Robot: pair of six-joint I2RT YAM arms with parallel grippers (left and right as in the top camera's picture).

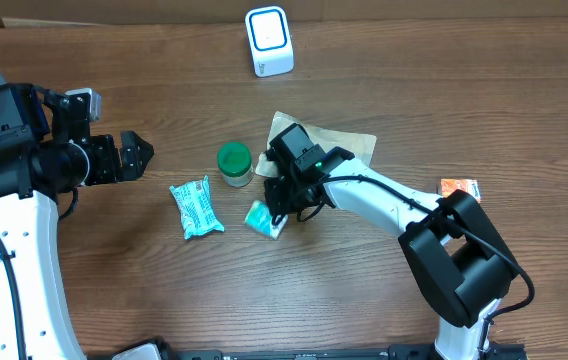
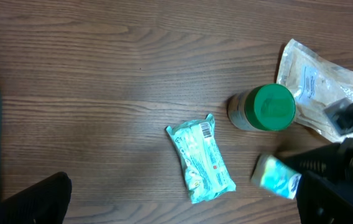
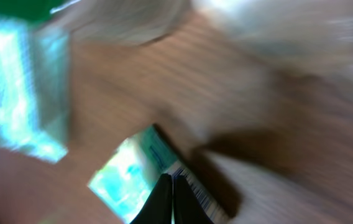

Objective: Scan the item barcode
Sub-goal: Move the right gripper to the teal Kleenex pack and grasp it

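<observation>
Six loose things lie on the wooden table (image 1: 414,90): one white barcode scanner (image 1: 269,40) at the far edge near the middle, one green-lidded jar (image 1: 234,163), two teal packets, one pale pouch (image 1: 349,143) and one orange packet (image 1: 459,187) off to the right. The larger teal packet (image 1: 196,207) lies flat, left of and nearer than the jar, with a barcode panel (image 2: 206,129) showing at one end. The small teal packet (image 1: 261,219) lies just right of it, nearer than the jar and well apart from the scanner. Two arms are in view. The right gripper (image 1: 280,203) reaches down at the right edge of the small teal packet, partly over the pale pouch. In the blurred right wrist view its two fingers are pressed together with no gap, their tips at the packet's striped barcode edge (image 3: 195,186). Whether a flap of wrapper is pinched between them cannot be told. The left gripper (image 1: 142,155) hangs at the left side of the table with its jaws spread wide, holding nothing, well left of the larger teal packet.
</observation>
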